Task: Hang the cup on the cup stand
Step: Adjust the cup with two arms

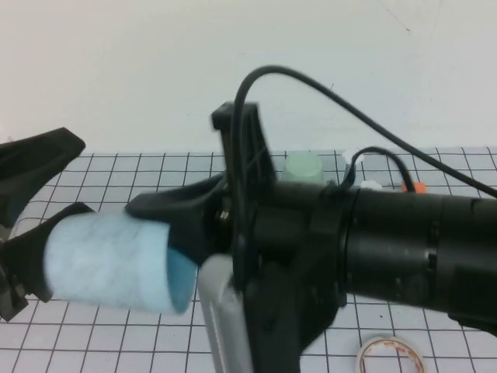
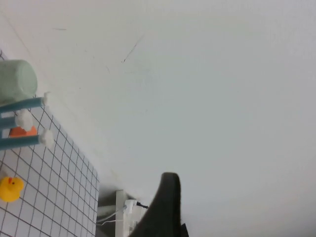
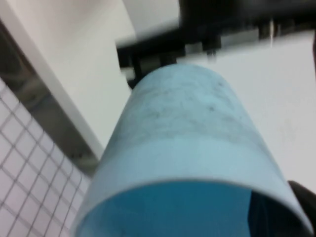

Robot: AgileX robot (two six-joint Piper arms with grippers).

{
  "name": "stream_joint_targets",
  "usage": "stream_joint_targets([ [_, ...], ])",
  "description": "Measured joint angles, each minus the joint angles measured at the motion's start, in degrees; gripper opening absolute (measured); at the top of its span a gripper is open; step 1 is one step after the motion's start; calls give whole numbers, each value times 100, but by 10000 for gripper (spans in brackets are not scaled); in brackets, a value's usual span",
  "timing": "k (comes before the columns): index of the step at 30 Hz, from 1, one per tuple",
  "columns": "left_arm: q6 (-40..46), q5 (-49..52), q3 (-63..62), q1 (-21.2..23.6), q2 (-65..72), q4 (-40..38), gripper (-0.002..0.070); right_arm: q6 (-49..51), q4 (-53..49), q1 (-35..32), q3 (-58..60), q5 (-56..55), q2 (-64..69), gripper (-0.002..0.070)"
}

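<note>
Currently the right gripper (image 1: 155, 233) has jaws clamped on the cup (image 1: 116, 263), held sideways above the desk (image 1: 404, 326) at lower left of the high view. Left gripper (image 1: 27, 225) sits at the left edge, jaws spread near the cup's closed end. Cup stand (image 2: 24, 123) pegs show in the left wrist view.

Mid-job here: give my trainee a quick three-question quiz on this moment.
1. True or false: the cup stands upright on the table.
2. Which gripper holds it: A left, B right?
3. What already hangs on the cup stand?
Key: 1 false, it is held sideways in the air. 2 B, the right gripper, mid-frame; the left gripper is open at the left edge. 3 the pale green cup.
</note>
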Motion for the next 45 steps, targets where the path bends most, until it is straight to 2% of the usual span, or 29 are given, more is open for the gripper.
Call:
stream_joint_targets([
  [8, -149, -319, 0, 22, 11, 0, 692, 207, 56, -10, -288, -495, 321, 20],
  [15, -236, -235, 0, 34, 13, -68, 693, 275, 95, -59, -469, -1782, 565, 21],
  [17, -258, -220, 0, 24, 4, -69, 693, 523, 110, -115, -471, -1858, 565, 21],
  [25, -258, -293, 0, 24, 4, -101, 693, 2321, 139, -572, -685, -1493, 628, 21],
  [34, 1, -359, 0, 24, 4, -110, 693, 3981, 139, -590, -1099, -745, 871, 21],
  [45, 213, -877, 0, 24, 4, -110, 693, 4987, 106, -579, -1124, 89, 1179, 21],
])
